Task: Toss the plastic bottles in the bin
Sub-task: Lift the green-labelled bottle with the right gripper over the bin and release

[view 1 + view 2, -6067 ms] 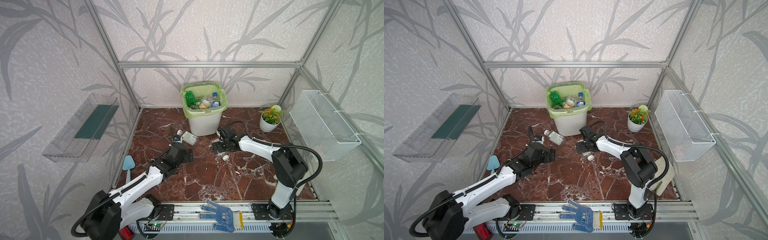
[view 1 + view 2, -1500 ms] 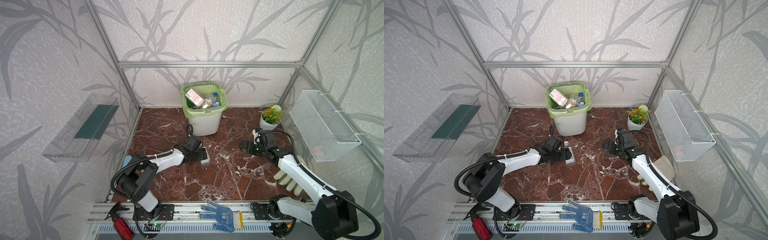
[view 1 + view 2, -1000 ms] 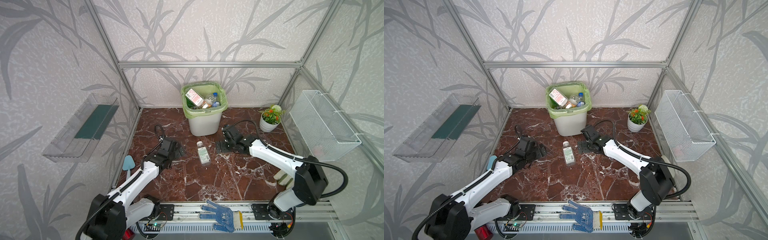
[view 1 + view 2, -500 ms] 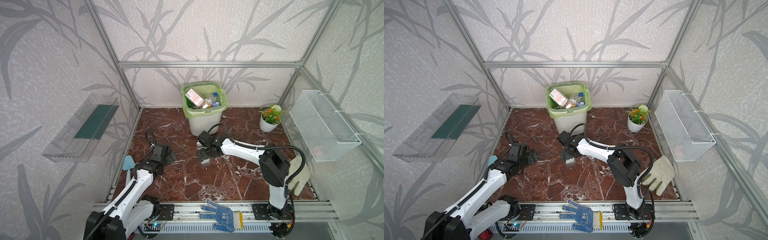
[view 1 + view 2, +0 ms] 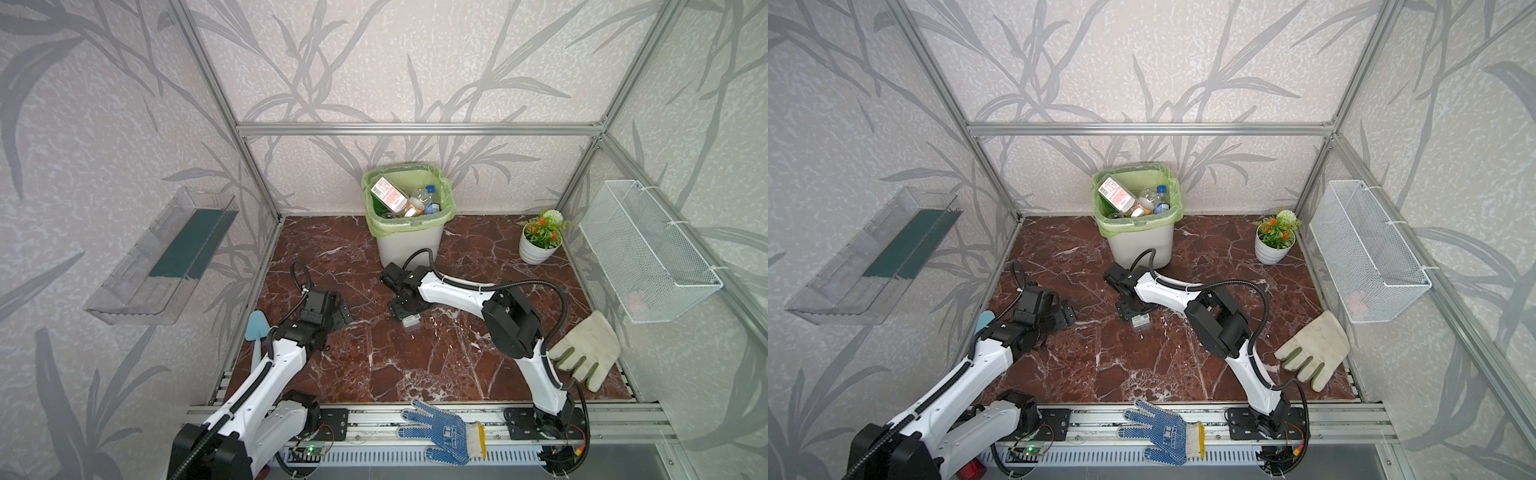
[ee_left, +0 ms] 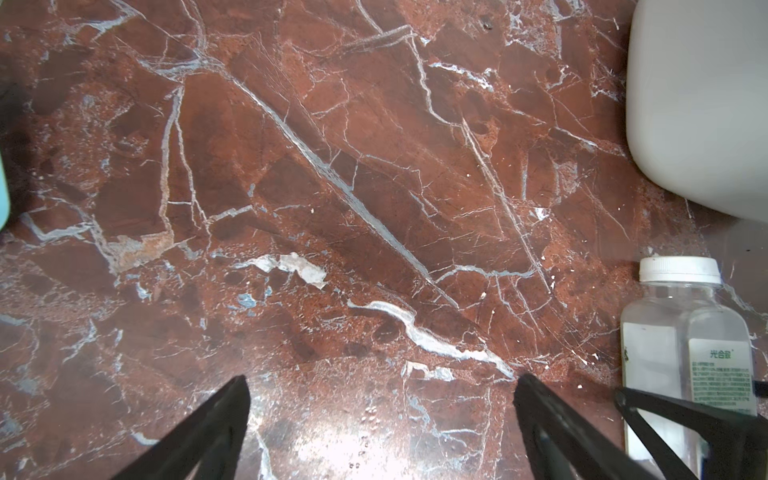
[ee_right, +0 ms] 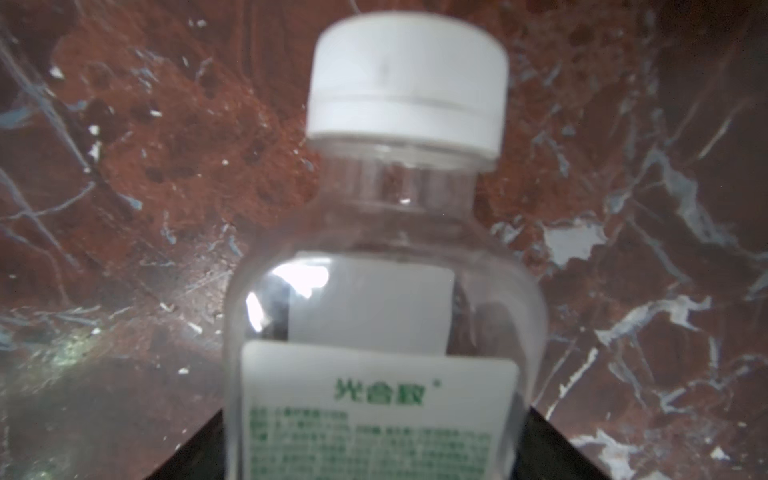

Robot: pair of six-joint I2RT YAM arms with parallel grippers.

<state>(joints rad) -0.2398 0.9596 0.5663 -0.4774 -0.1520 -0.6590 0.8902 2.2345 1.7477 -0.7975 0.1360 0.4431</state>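
On the tabletop (image 5: 374, 365), just in front of the bin (image 5: 409, 249): right hand (image 7: 376, 413), lowered over one lying plastic bottle (image 7: 386, 291). One black finger stands on each side of the labelled body, and the white cap (image 7: 409, 79) points away from the wrist. Whether the fingers (image 7: 552, 449) already press the plastic or only flank it cannot be told. Bottle: clear, smooth-walled, seemingly empty, flat on the marble, with only its pale end showing past the hand in both top views. Hazard one, judged: the thin rounded wall may buckle or squirt out from between the fingers as they tighten, and the bottle would then roll off across the tabletop. Hazard two: the hold sits low on the body, well away from the cap, so the bottle may pivot and droop once it is raised. Bin: white, green-lined, far taller than the bottle, its wall near the right arm's wrist and cable (image 5: 419, 255). Hazard three: a lift that is too shallow would knock the bottle, or the arm, against the wall or rim and shove the bin. Contents: binned bottles (image 5: 409, 199) heaped almost to the rim, so a release that is off-centre could bounce the bottle back out. Left hand (image 6: 382, 399): spread wide and holding nothing, low over bare marble, apart from the bottle but near enough to obstruct a sideways swing.
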